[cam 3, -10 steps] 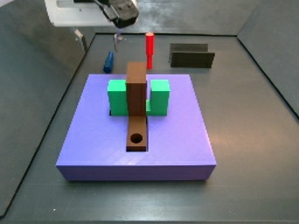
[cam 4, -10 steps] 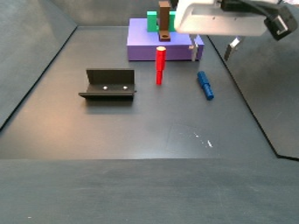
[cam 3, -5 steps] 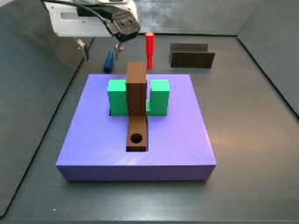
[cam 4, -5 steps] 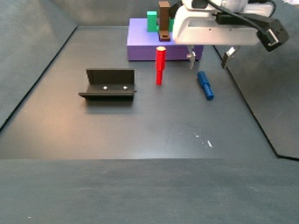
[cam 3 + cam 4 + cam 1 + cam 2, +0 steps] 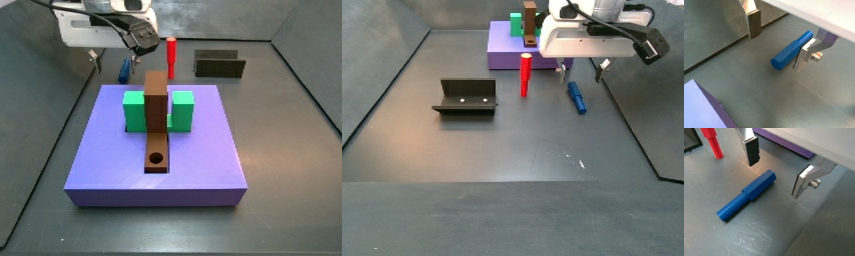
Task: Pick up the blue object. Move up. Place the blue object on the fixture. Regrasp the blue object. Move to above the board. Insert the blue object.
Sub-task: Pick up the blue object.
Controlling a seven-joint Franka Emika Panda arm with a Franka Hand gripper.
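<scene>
Hand [image 5: 777,173]: your one hand, jaws spread wide and holding nothing, two silver plates with dark pads, poised low over the floor with the blue object [image 5: 747,195] lying between and below the fingers [image 5: 751,150].

Blue object: slim peg flat on the dark floor, not yet lifted. In a side view [image 5: 577,97] it lies just right of the upright red peg [image 5: 525,78], near the board [image 5: 505,52] and directly beneath the hand [image 5: 580,66].

Key relation: the peg's long axis. In both wrist views it runs slantwise across the gap between the plates, but the closing line of the jaws looks roughly square to its length. One end sits close to the far plate [image 5: 807,50] in a wrist view, while the other plate stands well apart from it. You would judge that a small shift is wanted before descending, so the pads meet the peg's flanks and not its ends.

View differences:
- Wrist views: show the open gap, the peg's slant and its stepped body; they hide the fixture.
- Side view [image 5: 123,71]: the peg is only a blue sliver behind the board's far edge.
- Side view: gives the fixture [image 5: 466,97] well left of the peg, with the red peg between them.

Progress: picking step, grasp not made.
</scene>
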